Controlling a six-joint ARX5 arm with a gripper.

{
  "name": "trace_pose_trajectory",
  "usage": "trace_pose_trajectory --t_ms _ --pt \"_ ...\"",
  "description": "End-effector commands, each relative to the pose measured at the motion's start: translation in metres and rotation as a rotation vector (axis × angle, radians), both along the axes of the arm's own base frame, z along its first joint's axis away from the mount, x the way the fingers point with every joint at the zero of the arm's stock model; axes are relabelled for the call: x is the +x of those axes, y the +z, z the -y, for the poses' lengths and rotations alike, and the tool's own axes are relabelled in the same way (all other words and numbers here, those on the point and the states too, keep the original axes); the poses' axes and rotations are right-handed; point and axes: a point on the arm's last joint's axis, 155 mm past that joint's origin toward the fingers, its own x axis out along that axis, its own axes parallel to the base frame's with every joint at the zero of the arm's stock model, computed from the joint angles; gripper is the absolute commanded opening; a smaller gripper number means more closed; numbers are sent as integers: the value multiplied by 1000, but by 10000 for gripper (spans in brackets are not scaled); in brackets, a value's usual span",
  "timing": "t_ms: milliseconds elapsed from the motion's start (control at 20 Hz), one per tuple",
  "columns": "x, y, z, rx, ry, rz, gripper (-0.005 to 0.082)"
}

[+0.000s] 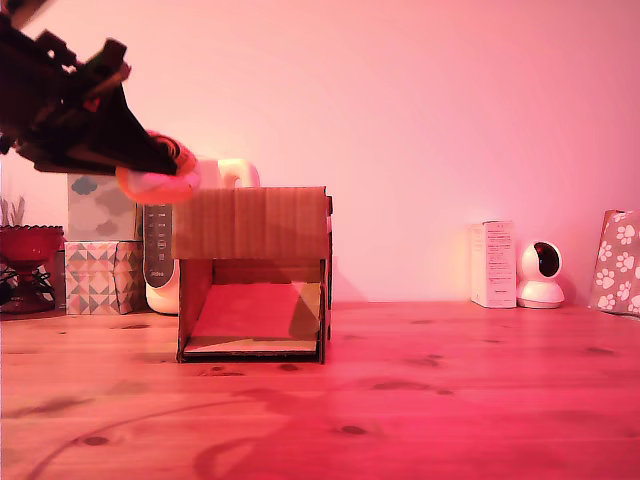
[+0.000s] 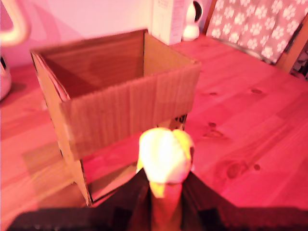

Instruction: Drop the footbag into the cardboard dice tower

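In the exterior view, the gripper point(image 1: 150, 170) holds the footbag point(image 1: 158, 183) in the air just above the upper corner of the cardboard dice tower point(image 1: 252, 272) on that view's left. In the wrist view, the fingers clamp the footbag point(image 2: 165, 155) near the tower's point(image 2: 115, 103) open top.

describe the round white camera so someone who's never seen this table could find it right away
On the wooden table, look to the exterior view's right, along the back wall. Beside the upright white box stands the round white camera, a ball-shaped head with a dark face on a small base. It is the only rounded white object there, between that box and the paw-print fabric.
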Motion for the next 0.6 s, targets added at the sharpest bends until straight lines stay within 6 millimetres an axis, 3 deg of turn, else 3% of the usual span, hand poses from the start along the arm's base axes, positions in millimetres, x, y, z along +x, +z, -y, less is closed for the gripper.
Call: trace_pose_trajectory --t_ms 0,150,400,550 --pt "0 7 2 -14 -6 33 -13" --pt "3 30 10 -52 -21 122 -13" --pt "10 89 12 -145 -10 357 -12" --pt "18 107 12 -158 10 392 -11"
